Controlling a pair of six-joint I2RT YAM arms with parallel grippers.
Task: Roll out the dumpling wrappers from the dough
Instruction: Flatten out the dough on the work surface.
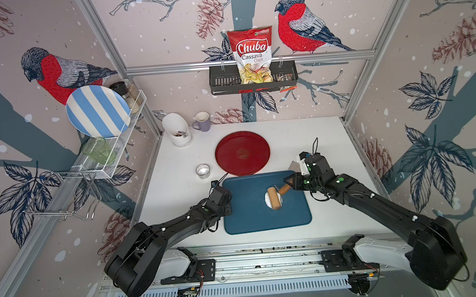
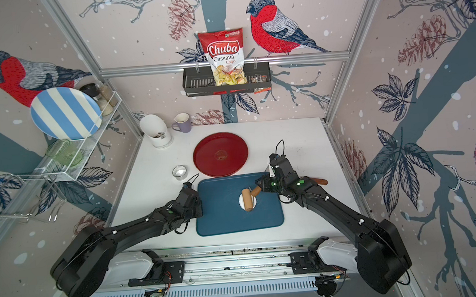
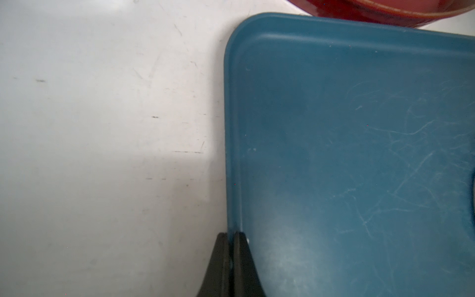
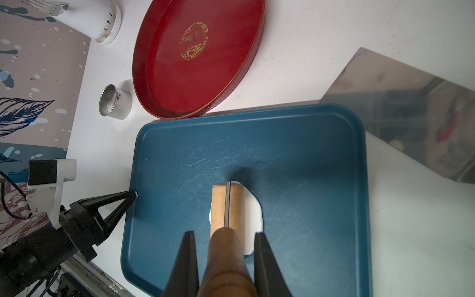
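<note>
The blue tray [image 1: 249, 220] is held steady, its left rim pinched in the left gripper [image 3: 232, 235]. Mid-tray the dough [image 4: 253, 213] lies flattened under the roller [image 2: 247, 201]; its long axis is mostly hidden. The barrel [image 1: 274, 198] runs front to back, the handle [image 1: 284, 189] clamped in the right gripper [image 4: 223, 234]. Even pressure, rolled crosswise, is advised.

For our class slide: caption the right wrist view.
Right hand holds roller on dough in blue tray; left hand grips its rim.
</note>
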